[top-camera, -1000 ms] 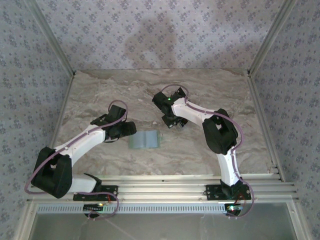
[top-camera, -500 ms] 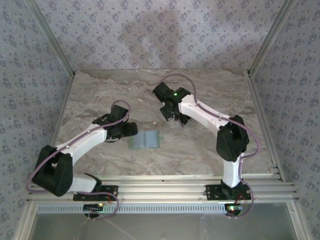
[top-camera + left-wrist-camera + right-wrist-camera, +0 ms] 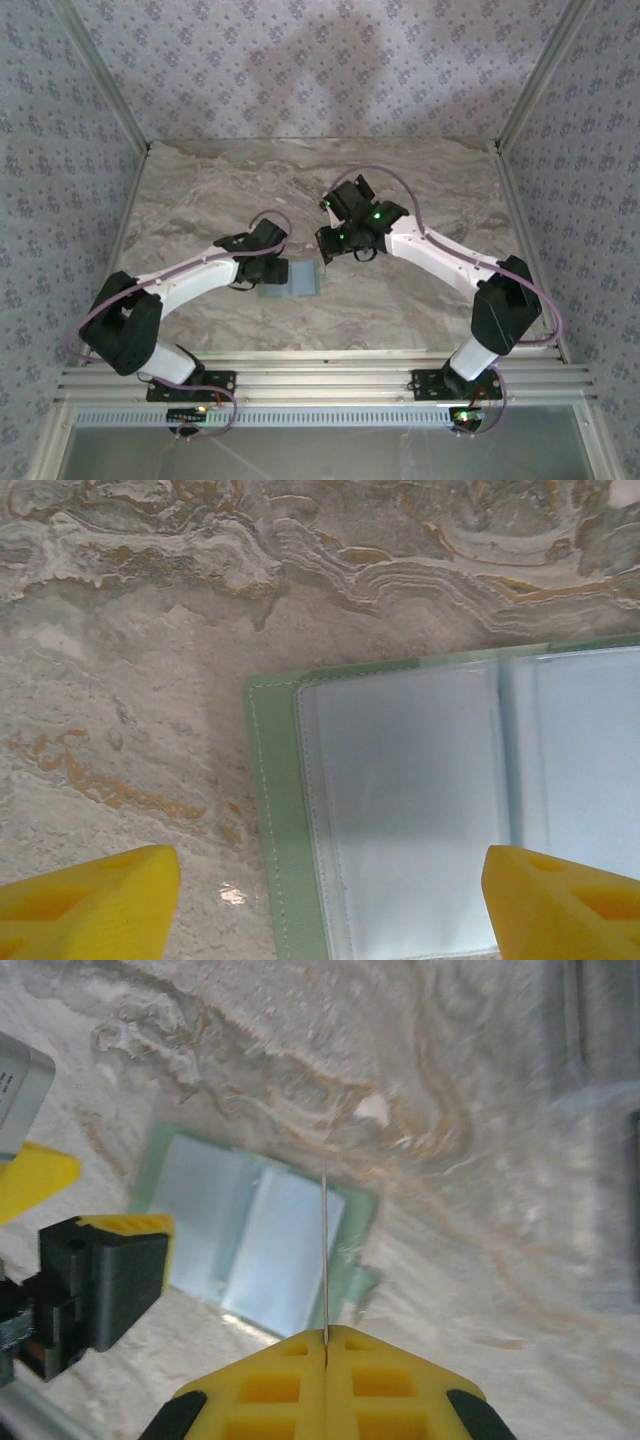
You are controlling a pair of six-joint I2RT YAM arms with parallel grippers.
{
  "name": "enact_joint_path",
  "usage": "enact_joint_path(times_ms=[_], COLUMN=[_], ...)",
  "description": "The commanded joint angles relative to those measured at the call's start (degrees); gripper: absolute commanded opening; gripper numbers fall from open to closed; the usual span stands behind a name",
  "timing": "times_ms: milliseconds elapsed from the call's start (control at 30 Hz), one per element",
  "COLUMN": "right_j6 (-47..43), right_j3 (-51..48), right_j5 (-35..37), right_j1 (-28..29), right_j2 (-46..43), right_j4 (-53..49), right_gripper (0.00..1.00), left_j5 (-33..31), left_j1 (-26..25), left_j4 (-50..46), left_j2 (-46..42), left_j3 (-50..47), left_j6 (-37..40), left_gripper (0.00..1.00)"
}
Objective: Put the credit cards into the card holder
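The card holder (image 3: 250,1245) lies open and flat on the marble table (image 3: 200,190), clear sleeves up. The right pincer (image 3: 325,1345) is pressed together, pinching a thin credit card (image 3: 325,1250) seen edge-on. The holder sits just ahead of its tips and slightly left, its long axis slanting across the card's line. The left pincer (image 3: 325,905) hovers spread above the holder's far page, the outer edge between its fingers. The right arm is likely the one to insert. Bare table surrounds the holder.
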Motion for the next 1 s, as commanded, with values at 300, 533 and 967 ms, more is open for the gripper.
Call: enact_joint_path(times_ms=[300, 533, 967], right_j6=[13.2, 14.0, 14.3], right_j3=[-12.7, -15.6, -16.8], right_j5=[-9.5, -7.2, -6.5], right_j1=[1.5, 1.1, 0.1], right_j2=[4.1, 6.6, 7.8], right_j4=[18.9, 19.8, 19.4], right_gripper=[0.00, 0.00, 0.00], left_j5=[-6.1, -7.5, -9.4], left_j1=[-0.6, -0.7, -0.7], left_j4=[-1.5, -3.0, -6.9], left_j2=[3.2, 4.0, 6.6], left_j3=[-0.3, -1.4, -3.2], left_j6=[0.1, -0.6, -3.6], left_gripper=[0.80, 0.80, 0.79])
